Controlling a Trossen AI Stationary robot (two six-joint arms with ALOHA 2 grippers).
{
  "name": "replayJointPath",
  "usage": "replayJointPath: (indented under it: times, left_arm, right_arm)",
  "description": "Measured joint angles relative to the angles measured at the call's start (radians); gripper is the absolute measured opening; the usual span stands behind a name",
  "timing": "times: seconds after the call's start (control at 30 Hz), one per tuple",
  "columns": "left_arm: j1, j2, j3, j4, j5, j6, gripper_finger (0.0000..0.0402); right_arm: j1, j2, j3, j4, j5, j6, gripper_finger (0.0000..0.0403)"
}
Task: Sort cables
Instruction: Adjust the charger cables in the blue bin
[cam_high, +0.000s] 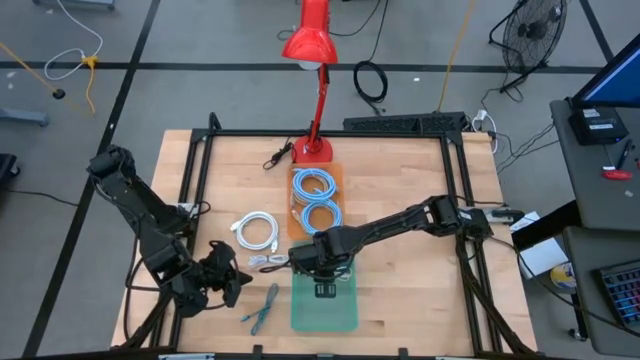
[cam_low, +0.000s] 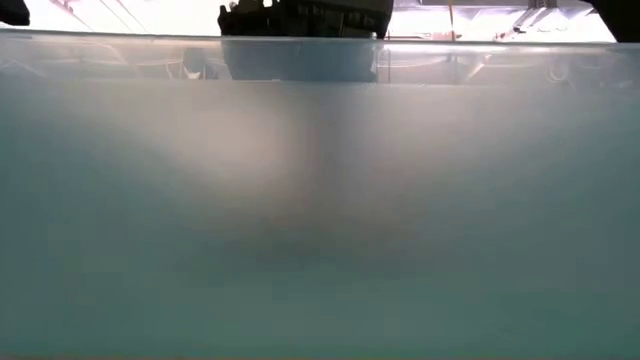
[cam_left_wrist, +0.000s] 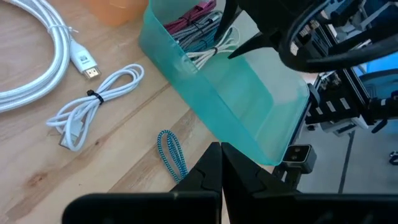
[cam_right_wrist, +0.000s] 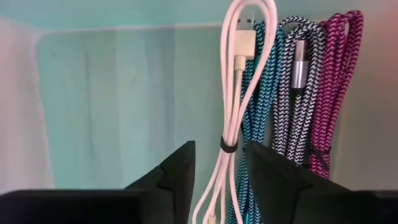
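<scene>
the pale wooden table in its black frame fills the high view, where a translucent teal plastic bin sits near the front edge and an orange tray behind it holds two light-blue round cable coils; the low view gives only that bin's cloudy wall. to the bin's left there is open wood with a white coiled cable, a small white tied bundle and a short blue-and-white braided cable. the right gripper reaches down into the bin, its fingers parted with a white cable bundle hanging between them, not pinched; both wrist views show the teal, grey and magenta braided cables lying beside it against the bin's wall. the left gripper hovers near the front-left edge, fingers clenched on nothing.
</scene>
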Motion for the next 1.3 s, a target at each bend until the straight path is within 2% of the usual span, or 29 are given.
replayJointPath:
  times: [0.1, 0.2, 0.4, 0.6, 0.67, 0.97, 1.3]
  left_arm:
    - [0.0, 0.0, 0.0, 0.0, -0.013, 0.0, 0.0001]
    - [0.0, 0.0, 0.0, 0.0, -0.031, 0.0, 0.0001]
    - [0.0, 0.0, 0.0, 0.0, -0.032, 0.0, 0.0001]
    - [0.0, 0.0, 0.0, 0.0, -0.032, -0.001, 0.0001]
    - [0.0, 0.0, 0.0, 0.0, -0.032, -0.002, 0.0001]
    - [0.0, 0.0, 0.0, -0.001, -0.033, -0.002, 0.0001]
    - [0.0, 0.002, 0.0, -0.024, -0.033, -0.004, 0.0001]
  right_arm:
    - [0.0, 0.0, 0.0, 0.003, 0.022, 0.0, 0.014]
    - [0.0, 0.0, 0.0, 0.007, 0.095, 0.007, 0.0135]
    - [-0.01, 0.0, 0.0, 0.015, 0.214, 0.054, 0.0095]
    - [-0.025, 0.0, -0.024, 0.057, 0.169, 0.073, 0.0019]
    - [-0.026, 0.0, -0.045, 0.073, 0.141, 0.071, 0.0005]
    - [-0.021, -0.005, -0.159, 0.12, 0.031, 0.11, 0.0002]
    - [0.004, -0.02, -0.173, 0.144, 0.021, 0.121, 0.0001]
